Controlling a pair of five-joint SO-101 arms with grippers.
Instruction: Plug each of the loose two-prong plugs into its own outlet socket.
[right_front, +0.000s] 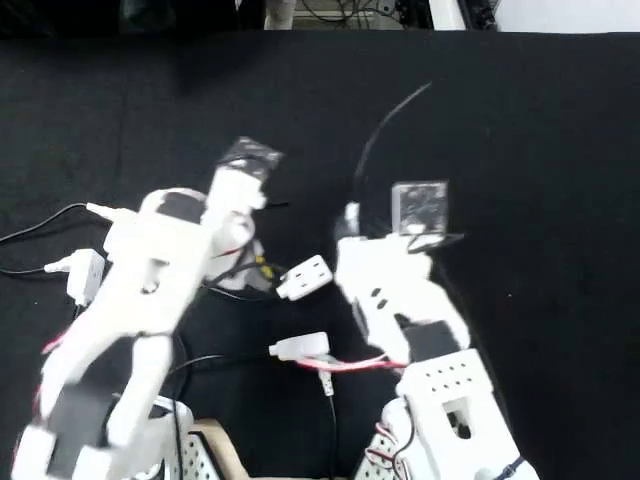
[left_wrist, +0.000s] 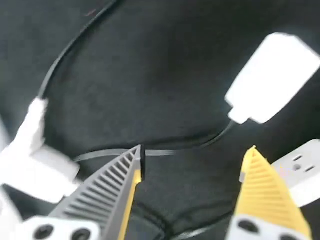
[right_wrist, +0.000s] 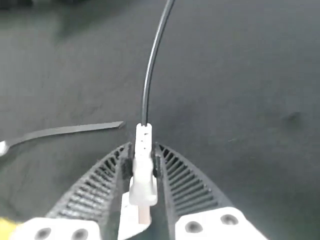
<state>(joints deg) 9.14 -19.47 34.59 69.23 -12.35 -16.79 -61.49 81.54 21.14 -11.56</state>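
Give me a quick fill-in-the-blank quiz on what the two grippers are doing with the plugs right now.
The right gripper is shut on a white ____ with a black cable.
The left gripper is ____, holding nothing.
The outlet socket on the table is coloured ____.
Missing: plug; open; white.

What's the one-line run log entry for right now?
left gripper: open, beside outlet socket | right gripper: shut on white plug | status: plug not yet in socket
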